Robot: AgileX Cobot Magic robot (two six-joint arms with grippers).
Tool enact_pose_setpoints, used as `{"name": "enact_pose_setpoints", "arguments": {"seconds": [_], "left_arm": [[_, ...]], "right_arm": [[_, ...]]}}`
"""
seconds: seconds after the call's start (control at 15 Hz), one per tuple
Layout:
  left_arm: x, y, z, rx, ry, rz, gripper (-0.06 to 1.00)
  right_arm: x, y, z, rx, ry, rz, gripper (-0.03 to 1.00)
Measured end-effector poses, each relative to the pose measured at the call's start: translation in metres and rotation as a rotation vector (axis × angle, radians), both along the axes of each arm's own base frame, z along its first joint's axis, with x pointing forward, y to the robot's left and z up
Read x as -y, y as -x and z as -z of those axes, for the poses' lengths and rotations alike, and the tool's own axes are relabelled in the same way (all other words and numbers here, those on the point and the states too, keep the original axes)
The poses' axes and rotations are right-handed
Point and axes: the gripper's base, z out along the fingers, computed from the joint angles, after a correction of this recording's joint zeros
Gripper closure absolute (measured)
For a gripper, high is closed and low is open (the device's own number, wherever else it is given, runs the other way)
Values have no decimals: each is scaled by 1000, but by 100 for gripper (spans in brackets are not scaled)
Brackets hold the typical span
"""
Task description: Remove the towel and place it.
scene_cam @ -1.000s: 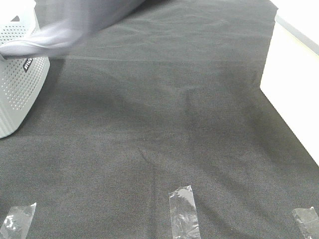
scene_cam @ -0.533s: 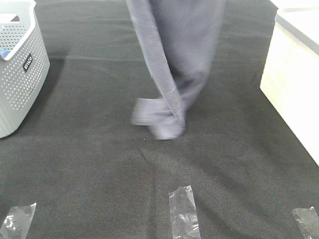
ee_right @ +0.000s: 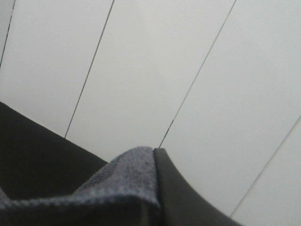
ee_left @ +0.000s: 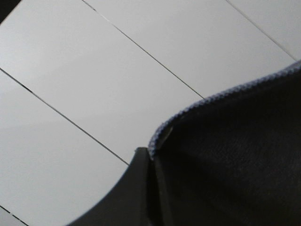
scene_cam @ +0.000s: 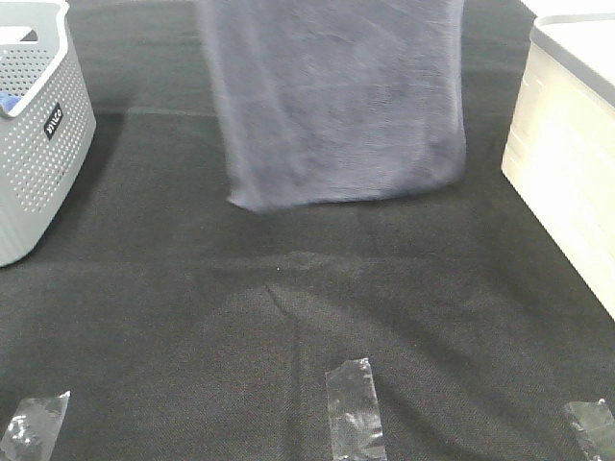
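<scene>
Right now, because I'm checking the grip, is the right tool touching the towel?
Touching. The right wrist view shows a corner of the towel pressed against a finger of the right tool, no gap.

A large grey-lavender terry towel (scene_cam: 336, 106) is hanging spread across the far middle, blocking passage there. A white perforated plastic basket (scene_cam: 38, 163) is closing off the left edge and a cream box-shaped cabinet (scene_cam: 567, 173) the right. Nearer the camera, the black table cloth (scene_cam: 288, 317) is lying open, carrying only flat clear tape strips (scene_cam: 354, 403).
</scene>
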Motion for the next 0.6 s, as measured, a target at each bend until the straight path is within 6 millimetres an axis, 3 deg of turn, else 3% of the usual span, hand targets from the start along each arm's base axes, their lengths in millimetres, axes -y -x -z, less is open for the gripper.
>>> {"name": "enact_pose_setpoints", "arguments": {"seconds": [0.2, 0.27, 0.47, 0.6], "left_arm": [[-11, -32, 17, 98, 41, -22, 94], [-18, -45, 26, 139, 53, -35, 94], [-28, -73, 49, 257, 101, -36, 94], [-26, -91, 69, 305, 130, -26, 94]], "right_arm": [[-12, -26, 17, 87, 23, -38, 95], [-10, -46, 31, 114, -15, -46, 95], [-4, -69, 47, 155, -67, -59, 95], [-12, -83, 55, 215, -88, -98, 95]]}}
